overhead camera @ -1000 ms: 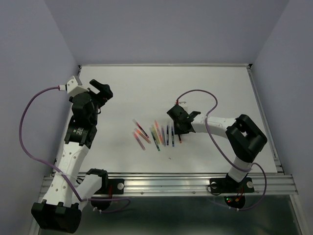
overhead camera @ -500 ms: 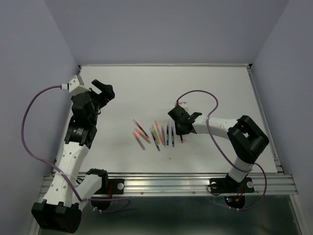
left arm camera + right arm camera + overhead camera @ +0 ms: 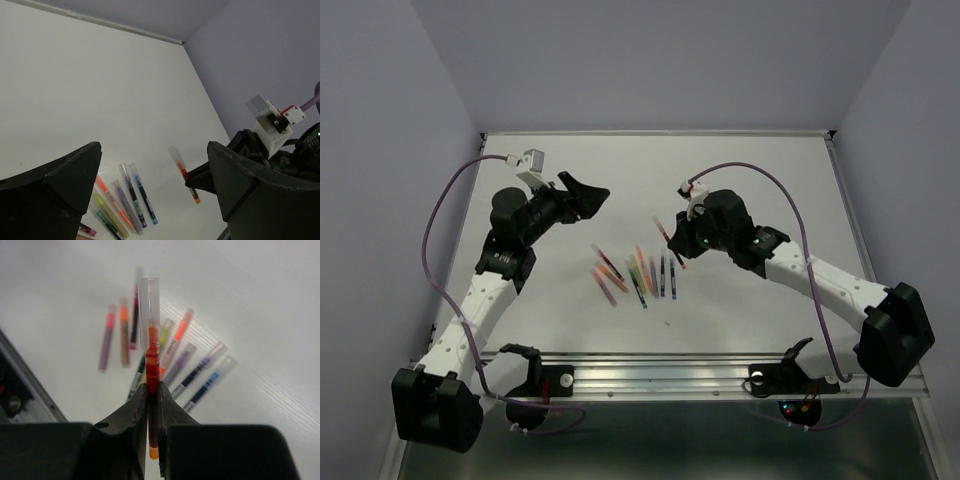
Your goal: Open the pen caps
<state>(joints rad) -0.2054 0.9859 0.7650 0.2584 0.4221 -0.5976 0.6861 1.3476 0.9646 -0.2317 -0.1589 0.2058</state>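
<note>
- Clear translucent cap [image 3: 148, 310] seated on the far end of a slim red pen [image 3: 153, 360] with an orange tail, not pulled off
- Raised above the white tabletop [image 3: 740, 170], tilted, capped end pointing away from the wrist that carries it
- Pinched across the lower barrel by the right gripper [image 3: 152, 390], black fingers closed tight with only the pen's width between them, orange tail poking out below
- Blurred in the top view, just beside the right edge of the group on the table
- Spread flat beneath and beyond it, about nine other thin capped pens [image 3: 635, 272] in pink, orange, yellow-green, purple and dark blue, lying side by side in a loose fan near the table's middle
- Caps apparently on all of these, though too small and soft to tell for each
- Hovering up and to the left of the fan, the left gripper [image 3: 588, 190], black jaws spread wide, nothing between them, well clear of the pens
- Looping from each wrist down to the arm bases, purple cables [image 3: 440, 230]
</note>
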